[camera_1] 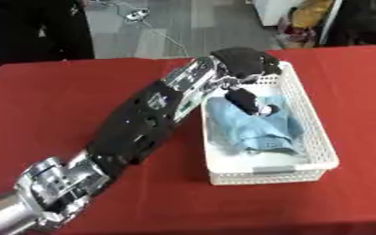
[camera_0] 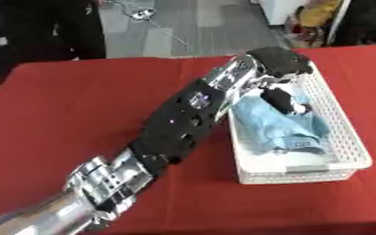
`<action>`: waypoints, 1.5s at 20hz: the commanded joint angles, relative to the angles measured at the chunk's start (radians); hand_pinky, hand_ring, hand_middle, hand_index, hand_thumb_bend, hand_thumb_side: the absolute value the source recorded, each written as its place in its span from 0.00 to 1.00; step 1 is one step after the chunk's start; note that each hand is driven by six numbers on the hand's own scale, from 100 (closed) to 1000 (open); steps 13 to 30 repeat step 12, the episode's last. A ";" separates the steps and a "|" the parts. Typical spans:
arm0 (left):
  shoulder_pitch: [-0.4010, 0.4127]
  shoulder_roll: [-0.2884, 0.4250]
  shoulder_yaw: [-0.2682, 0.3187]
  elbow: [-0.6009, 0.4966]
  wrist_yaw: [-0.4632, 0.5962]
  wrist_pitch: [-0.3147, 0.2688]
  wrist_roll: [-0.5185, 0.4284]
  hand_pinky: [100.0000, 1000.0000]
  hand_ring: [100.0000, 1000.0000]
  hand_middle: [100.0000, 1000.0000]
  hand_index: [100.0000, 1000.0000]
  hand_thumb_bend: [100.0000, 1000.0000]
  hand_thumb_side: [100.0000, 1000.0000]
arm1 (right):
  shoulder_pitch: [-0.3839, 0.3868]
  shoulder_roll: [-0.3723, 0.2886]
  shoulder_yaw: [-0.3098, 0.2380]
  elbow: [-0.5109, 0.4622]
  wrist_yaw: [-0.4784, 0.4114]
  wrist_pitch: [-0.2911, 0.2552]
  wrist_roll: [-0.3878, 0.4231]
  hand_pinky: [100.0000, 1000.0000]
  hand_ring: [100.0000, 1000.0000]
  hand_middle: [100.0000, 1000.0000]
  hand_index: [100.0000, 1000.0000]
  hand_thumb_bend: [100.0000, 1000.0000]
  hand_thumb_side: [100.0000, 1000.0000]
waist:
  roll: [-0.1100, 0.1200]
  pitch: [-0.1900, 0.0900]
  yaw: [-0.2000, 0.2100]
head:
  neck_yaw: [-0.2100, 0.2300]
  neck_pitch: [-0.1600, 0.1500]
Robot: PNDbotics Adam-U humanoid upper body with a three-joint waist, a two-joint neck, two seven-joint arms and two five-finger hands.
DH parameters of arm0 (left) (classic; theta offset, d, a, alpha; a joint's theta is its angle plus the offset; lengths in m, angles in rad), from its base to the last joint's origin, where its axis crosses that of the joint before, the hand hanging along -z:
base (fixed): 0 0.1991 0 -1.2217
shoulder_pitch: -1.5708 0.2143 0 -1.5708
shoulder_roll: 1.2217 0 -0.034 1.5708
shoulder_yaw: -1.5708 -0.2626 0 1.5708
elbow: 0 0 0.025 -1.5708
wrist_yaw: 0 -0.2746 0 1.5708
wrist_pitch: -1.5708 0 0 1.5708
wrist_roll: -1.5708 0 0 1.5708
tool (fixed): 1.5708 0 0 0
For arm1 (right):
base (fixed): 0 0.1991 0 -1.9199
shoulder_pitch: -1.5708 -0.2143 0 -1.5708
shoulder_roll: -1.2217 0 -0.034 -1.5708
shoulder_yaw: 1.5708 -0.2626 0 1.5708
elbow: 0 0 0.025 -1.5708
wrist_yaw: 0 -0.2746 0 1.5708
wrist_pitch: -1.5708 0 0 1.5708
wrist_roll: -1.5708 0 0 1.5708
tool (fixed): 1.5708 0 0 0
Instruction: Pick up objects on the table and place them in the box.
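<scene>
Left hand: you are reaching your left hand (camera_0: 284, 94) over the near-left wall of the basket (camera_0: 344, 120), fingers (camera_0: 281, 102) pointing down over the cloth; whether they are pinching it or just letting go, you cannot tell.
Right hand: it is showing in neither view.
Cloth: the light blue cloth (camera_0: 286, 128) is lying crumpled inside the basket, directly under your fingers and filling most of the floor.
Basket: the white slatted basket is sitting on the red table (camera_0: 71, 114), toward its right side.
Table beside the basket: you are seeing no other loose object on the red cloth around the basket.
Progress: judging from this, the cloth is already in; what is remaining is lifting clear of the basket.
</scene>
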 commanded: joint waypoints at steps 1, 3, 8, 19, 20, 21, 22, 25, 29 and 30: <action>-0.014 0.017 0.012 -0.024 -0.002 0.000 -0.001 0.94 1.00 1.00 1.00 0.92 0.87 | -0.014 -0.016 -0.002 -0.015 0.002 -0.002 -0.001 0.82 0.84 0.81 0.93 0.00 1.00 | -0.006 -0.009 -0.001 | 0.003 -0.001; -0.014 0.019 0.015 -0.030 0.003 0.000 0.009 0.92 1.00 1.00 1.00 0.74 0.82 | -0.014 -0.016 -0.002 -0.015 0.002 -0.003 -0.001 0.82 0.84 0.81 0.93 0.00 1.00 | -0.006 -0.009 0.000 | 0.002 -0.001; -0.009 0.026 0.039 -0.062 0.045 0.049 0.227 0.87 1.00 1.00 1.00 0.19 0.67 | -0.013 -0.018 -0.003 -0.015 0.004 -0.005 -0.002 0.82 0.84 0.81 0.93 0.00 1.00 | -0.007 -0.009 0.004 | -0.001 -0.001; -0.003 0.038 0.057 -0.057 0.103 0.102 0.391 0.83 1.00 1.00 1.00 0.07 0.66 | -0.010 -0.020 -0.005 -0.015 0.005 -0.008 -0.004 0.82 0.84 0.81 0.93 0.00 1.00 | -0.008 -0.009 0.009 | -0.005 -0.001; -0.003 0.038 0.057 -0.057 0.103 0.102 0.391 0.83 1.00 1.00 1.00 0.07 0.66 | -0.010 -0.020 -0.005 -0.015 0.005 -0.008 -0.004 0.82 0.84 0.81 0.93 0.00 1.00 | -0.008 -0.009 0.009 | -0.005 -0.001; -0.003 0.038 0.057 -0.057 0.103 0.102 0.391 0.83 1.00 1.00 1.00 0.07 0.66 | -0.010 -0.020 -0.005 -0.015 0.005 -0.008 -0.004 0.82 0.84 0.81 0.93 0.00 1.00 | -0.008 -0.009 0.009 | -0.005 -0.001; -0.003 0.038 0.057 -0.057 0.103 0.102 0.391 0.83 1.00 1.00 1.00 0.07 0.66 | -0.010 -0.020 -0.005 -0.015 0.005 -0.008 -0.004 0.82 0.84 0.81 0.93 0.00 1.00 | -0.008 -0.009 0.009 | -0.005 -0.001; -0.003 0.038 0.057 -0.057 0.103 0.102 0.391 0.83 1.00 1.00 1.00 0.07 0.66 | -0.010 -0.020 -0.005 -0.015 0.005 -0.008 -0.004 0.82 0.84 0.81 0.93 0.00 1.00 | -0.008 -0.009 0.009 | -0.005 -0.001; -0.003 0.038 0.057 -0.057 0.103 0.102 0.391 0.83 1.00 1.00 1.00 0.07 0.66 | -0.010 -0.020 -0.005 -0.015 0.005 -0.008 -0.004 0.82 0.84 0.81 0.93 0.00 1.00 | -0.008 -0.009 0.009 | -0.005 -0.001; -0.003 0.038 0.057 -0.057 0.103 0.102 0.391 0.83 1.00 1.00 1.00 0.07 0.66 | -0.010 -0.020 -0.005 -0.015 0.005 -0.008 -0.004 0.82 0.84 0.81 0.93 0.00 1.00 | -0.008 -0.009 0.009 | -0.005 -0.001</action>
